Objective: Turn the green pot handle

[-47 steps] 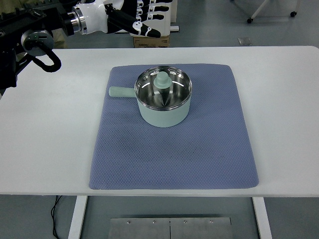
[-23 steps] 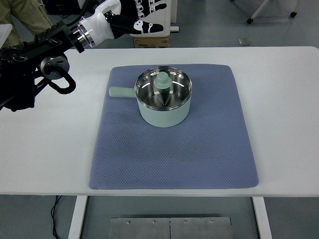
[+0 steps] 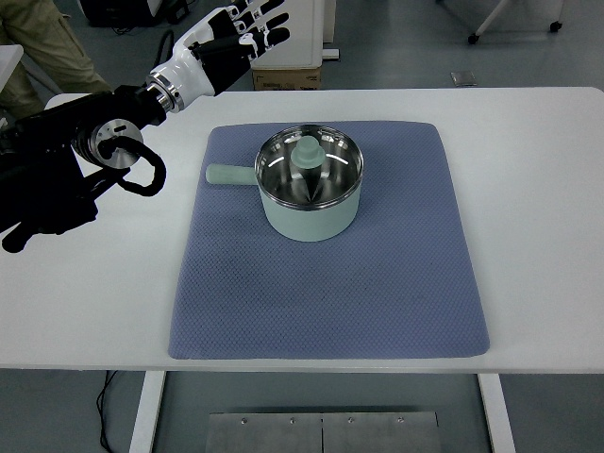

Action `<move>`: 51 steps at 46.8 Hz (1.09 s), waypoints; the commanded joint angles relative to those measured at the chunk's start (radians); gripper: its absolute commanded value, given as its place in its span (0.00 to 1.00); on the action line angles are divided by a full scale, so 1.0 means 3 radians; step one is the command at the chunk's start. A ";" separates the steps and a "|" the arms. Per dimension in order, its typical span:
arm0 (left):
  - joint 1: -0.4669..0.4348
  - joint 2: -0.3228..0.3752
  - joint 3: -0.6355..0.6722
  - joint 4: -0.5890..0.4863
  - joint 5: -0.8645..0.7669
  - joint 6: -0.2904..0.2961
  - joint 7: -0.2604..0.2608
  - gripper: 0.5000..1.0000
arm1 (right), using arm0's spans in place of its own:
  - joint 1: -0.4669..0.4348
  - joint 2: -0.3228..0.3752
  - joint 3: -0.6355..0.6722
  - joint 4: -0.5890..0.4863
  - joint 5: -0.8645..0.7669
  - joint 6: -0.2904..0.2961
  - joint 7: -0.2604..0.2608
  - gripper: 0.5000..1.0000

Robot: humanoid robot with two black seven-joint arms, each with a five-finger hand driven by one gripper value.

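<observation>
A pale green pot stands on the blue mat, a little back of the mat's middle. Its shiny lid has a green knob. The short green handle sticks out to the left. My left hand hovers over the table's far edge, up and left of the pot, well apart from it. Its fingers are spread and hold nothing. The black left arm reaches in from the left edge. My right arm does not show.
The white table surrounds the mat. A person's trouser leg shows at the top left. A cardboard box stands on the floor behind the table.
My left arm has swung further in over the table and lower. The hand has turned from pointing right to fingers spread upward. The pot has not moved.
</observation>
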 commanded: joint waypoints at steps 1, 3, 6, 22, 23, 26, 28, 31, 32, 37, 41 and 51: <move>0.0072 0.0005 -0.0051 -0.0001 -0.0206 0.0006 0.0005 1.00 | 0.0003 0.0000 0.0000 0.0000 0.0000 0.0000 0.0000 1.00; 0.0113 0.0005 -0.0087 0.0004 -0.0273 0.0032 0.0005 1.00 | -0.0002 0.0000 0.0000 0.0000 0.0000 0.0000 0.0000 1.00; 0.0195 0.0010 -0.0174 0.0004 -0.0339 0.0113 0.0010 1.00 | -0.0002 0.0000 0.0000 0.0000 0.0000 0.0000 0.0000 1.00; 0.0660 0.0035 -0.1150 0.0009 -0.0360 0.0609 0.0276 1.00 | -0.0002 0.0000 0.0000 0.0000 0.0000 0.0000 0.0000 1.00; 0.0670 0.0035 -0.1171 0.0009 -0.0355 0.0630 0.0276 1.00 | -0.0002 0.0000 0.0000 0.0000 0.0000 0.0000 0.0000 1.00; 0.0686 0.0046 -0.1217 0.0055 -0.0350 0.0646 0.0271 1.00 | -0.0002 0.0000 0.0000 0.0000 0.0000 0.0000 0.0000 1.00; 0.0691 0.0046 -0.1243 0.0106 -0.0350 0.0646 0.0266 1.00 | 0.0003 0.0000 0.0000 0.0000 0.0000 0.0000 0.0000 1.00; 0.0706 0.0046 -0.1299 0.0208 -0.0344 0.0635 0.0266 1.00 | 0.0003 0.0000 0.0000 0.0000 0.0000 0.0000 0.0000 1.00; 0.0711 0.0046 -0.1319 0.0239 -0.0344 0.0620 0.0266 1.00 | 0.0003 0.0000 0.0000 0.0000 0.0000 0.0000 0.0000 1.00; 0.0783 0.0046 -0.1371 0.0311 -0.0324 0.0610 0.0276 1.00 | 0.0003 0.0000 0.0000 0.0000 0.0000 0.0000 0.0000 1.00; 0.0849 0.0046 -0.1371 0.0326 -0.0324 0.0615 0.0276 1.00 | -0.0002 0.0000 0.0000 0.0000 0.0000 0.0000 0.0000 1.00; 0.0967 0.0010 -0.1422 0.0438 -0.0186 0.0615 0.0251 1.00 | -0.0002 0.0000 0.0000 0.0000 0.0000 0.0000 0.0000 1.00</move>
